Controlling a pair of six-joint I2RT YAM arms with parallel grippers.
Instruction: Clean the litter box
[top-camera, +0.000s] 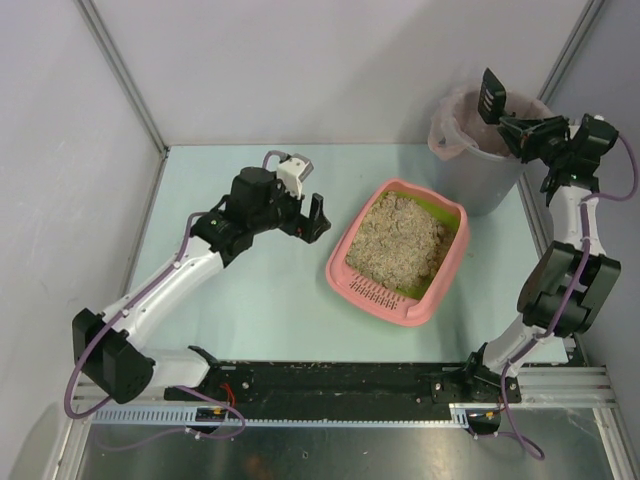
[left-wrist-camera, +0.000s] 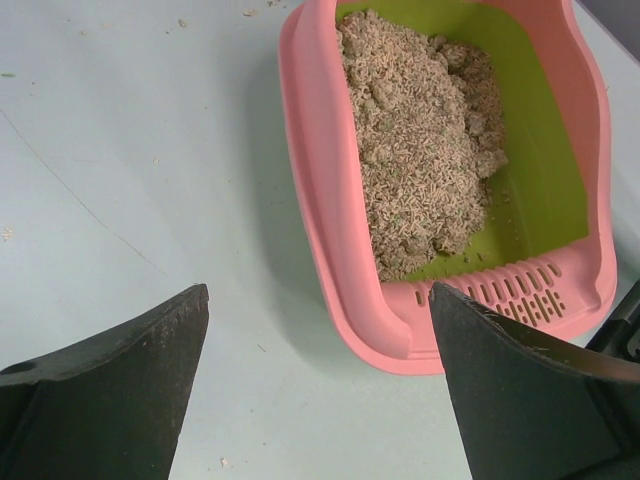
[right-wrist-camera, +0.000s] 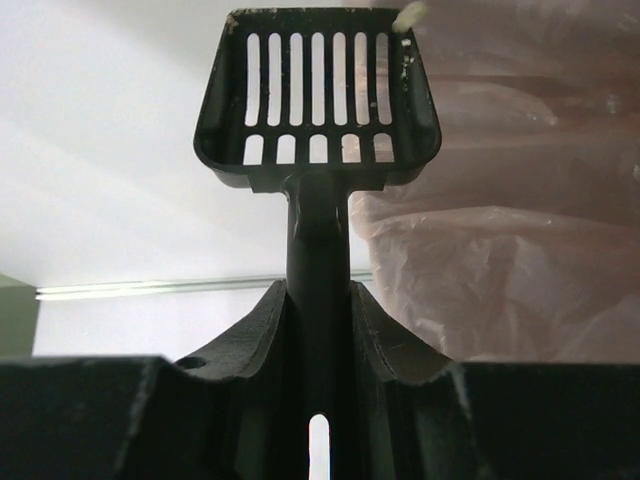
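Observation:
The pink litter box (top-camera: 345, 262) lies mid-table, its green lining showing around a heap of beige litter (top-camera: 400, 240). In the left wrist view its slotted rim (left-wrist-camera: 520, 290) is nearest me and the litter (left-wrist-camera: 415, 150) fills the far half. My left gripper (top-camera: 312, 218) hovers open just left of the box, nothing between its fingers (left-wrist-camera: 130, 370). My right gripper (top-camera: 520, 132) is raised over the grey bucket (top-camera: 485, 175), shut on the handle of the black slotted scoop (right-wrist-camera: 318, 90). The scoop (top-camera: 492, 98) points up; one pale crumb clings to its top corner.
The bucket's pinkish bag (right-wrist-camera: 500, 230) fills the right side of the right wrist view. Grey walls close the table at the back and sides. A black rail (top-camera: 340, 380) runs along the near edge between the arm bases. A few litter crumbs lie on the table (left-wrist-camera: 120, 180).

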